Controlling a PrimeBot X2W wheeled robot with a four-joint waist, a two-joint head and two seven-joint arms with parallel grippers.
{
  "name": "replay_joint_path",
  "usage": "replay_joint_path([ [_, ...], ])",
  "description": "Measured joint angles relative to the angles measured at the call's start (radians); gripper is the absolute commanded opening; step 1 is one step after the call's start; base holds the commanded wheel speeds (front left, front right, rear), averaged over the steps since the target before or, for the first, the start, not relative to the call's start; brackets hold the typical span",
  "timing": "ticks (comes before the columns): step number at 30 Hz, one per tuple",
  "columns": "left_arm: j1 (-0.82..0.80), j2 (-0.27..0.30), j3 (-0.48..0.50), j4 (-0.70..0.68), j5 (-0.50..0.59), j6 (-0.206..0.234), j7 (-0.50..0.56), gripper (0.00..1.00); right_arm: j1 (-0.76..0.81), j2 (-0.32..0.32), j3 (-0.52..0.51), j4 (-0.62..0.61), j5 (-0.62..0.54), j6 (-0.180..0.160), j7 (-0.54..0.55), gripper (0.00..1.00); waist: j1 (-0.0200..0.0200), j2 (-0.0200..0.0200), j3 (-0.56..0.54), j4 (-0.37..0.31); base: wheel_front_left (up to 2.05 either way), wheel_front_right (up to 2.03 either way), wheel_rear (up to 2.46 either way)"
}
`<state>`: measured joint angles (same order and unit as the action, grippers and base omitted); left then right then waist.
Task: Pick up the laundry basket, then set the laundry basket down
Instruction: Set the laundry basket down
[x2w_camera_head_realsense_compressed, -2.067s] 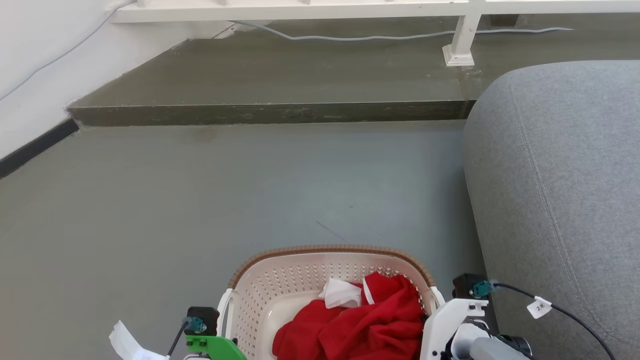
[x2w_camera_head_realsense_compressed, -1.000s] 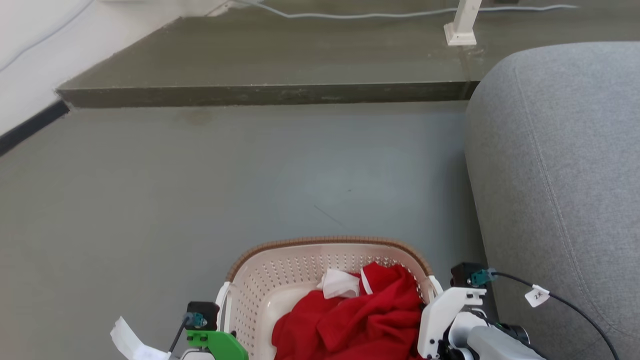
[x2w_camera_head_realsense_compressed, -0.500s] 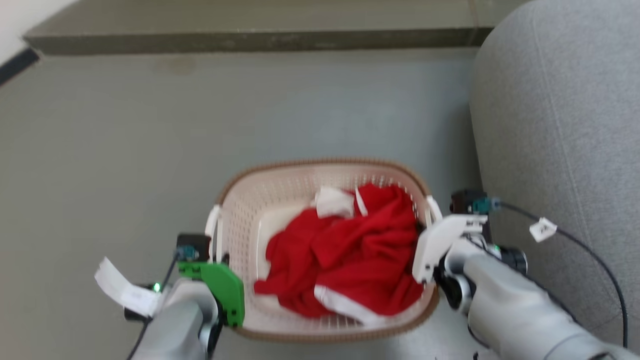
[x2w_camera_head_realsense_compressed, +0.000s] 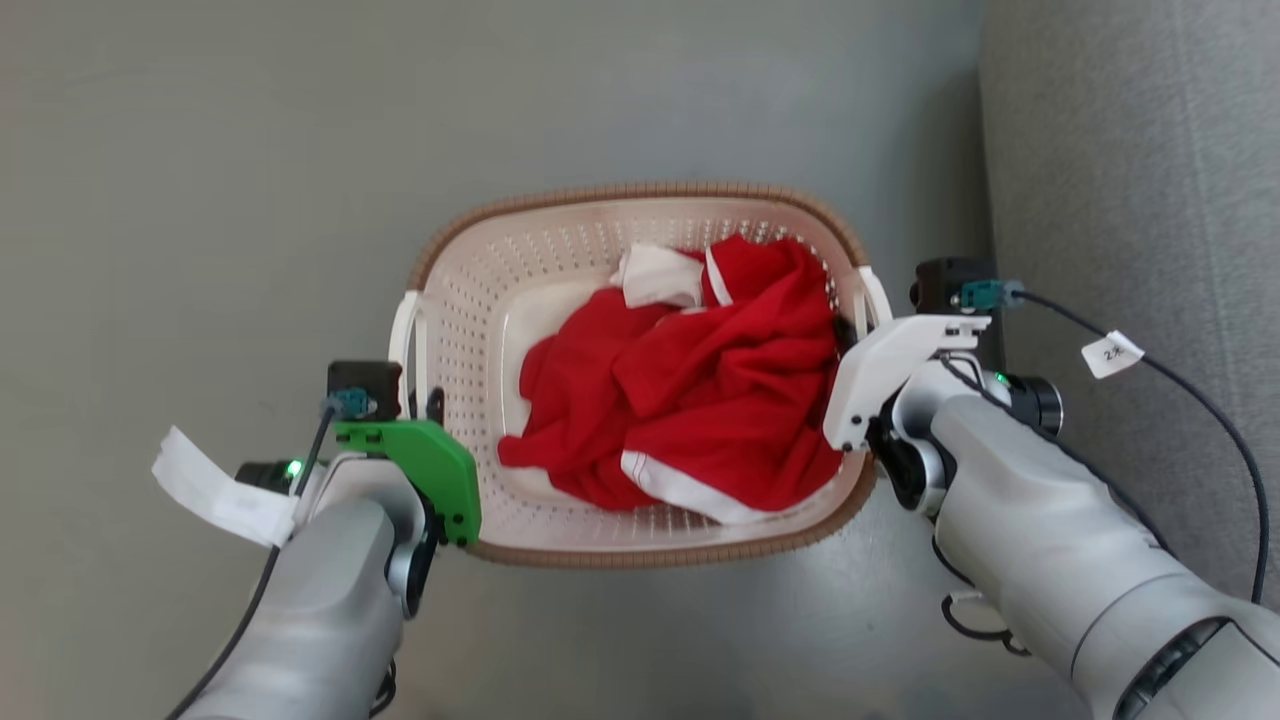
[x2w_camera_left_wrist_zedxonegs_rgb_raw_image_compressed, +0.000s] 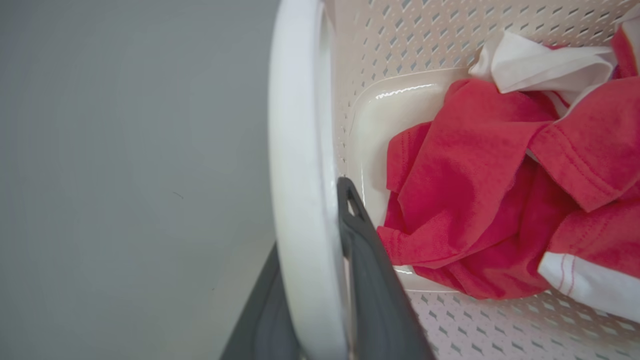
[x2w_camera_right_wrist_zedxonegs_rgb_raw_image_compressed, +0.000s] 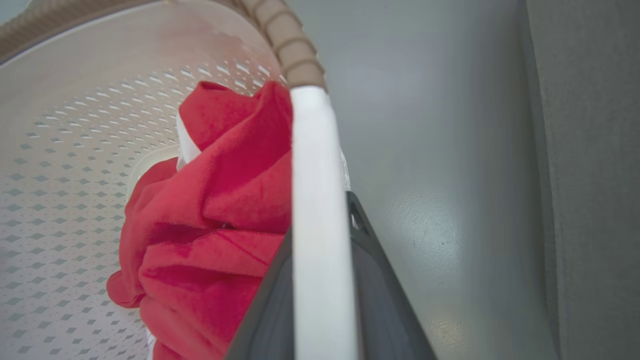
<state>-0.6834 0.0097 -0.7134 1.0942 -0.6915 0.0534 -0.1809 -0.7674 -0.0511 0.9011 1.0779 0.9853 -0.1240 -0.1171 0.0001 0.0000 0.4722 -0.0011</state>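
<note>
Cream laundry basket (x2w_camera_head_realsense_compressed: 470, 290), left handle (x2w_camera_left_wrist_zedxonegs_rgb_raw_image_compressed: 300, 175) clamped between the left fingers (x2w_camera_left_wrist_zedxonegs_rgb_raw_image_compressed: 370, 290), right handle (x2w_camera_right_wrist_zedxonegs_rgb_raw_image_compressed: 315, 175) clamped between the right fingers (x2w_camera_right_wrist_zedxonegs_rgb_raw_image_compressed: 380, 290)

The left forearm (x2w_camera_head_realsense_compressed: 320, 590), a smooth silver-grey tube at 7 o'clock in the head view, ends in a bright green bracket (x2w_camera_head_realsense_compressed: 425, 465) topped by a black camera block (x2w_camera_head_realsense_compressed: 365, 378) with a teal plug (x2w_camera_head_realsense_compressed: 350, 403); a green light (x2w_camera_head_realsense_compressed: 293, 468) glows beside a white paper tag (x2w_camera_head_realsense_compressed: 215, 495). The right forearm (x2w_camera_head_realsense_compressed: 1040, 540), at 4 o'clock, is the same grey with a white bracket (x2w_camera_head_realsense_compressed: 890, 370) and a thin black cable (x2w_camera_head_realsense_compressed: 1180, 382) bearing a label (x2w_camera_head_realsense_compressed: 1112, 353) marked "2". The left pincer (x2w_camera_left_wrist_zedxonegs_rgb_raw_image_compressed: 310, 200) and right pincer (x2w_camera_right_wrist_zedxonegs_rgb_raw_image_compressed: 317, 210) have dark grey tapering fingers (x2w_camera_left_wrist_zedxonegs_rgb_raw_image_compressed: 372, 295), slotted near the tip.
</note>
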Motion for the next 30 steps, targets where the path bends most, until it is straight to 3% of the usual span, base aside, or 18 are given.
replay_joint_path([
  [30,-0.261,0.004,0.012,-0.009,0.026,0.023,-0.042,0.00,-0.253,-0.012,-0.026,0.040,-0.008,-0.001,-0.081,0.00,0.0001,0.0000,0.418,0.005,0.00,0.00,0.00],
])
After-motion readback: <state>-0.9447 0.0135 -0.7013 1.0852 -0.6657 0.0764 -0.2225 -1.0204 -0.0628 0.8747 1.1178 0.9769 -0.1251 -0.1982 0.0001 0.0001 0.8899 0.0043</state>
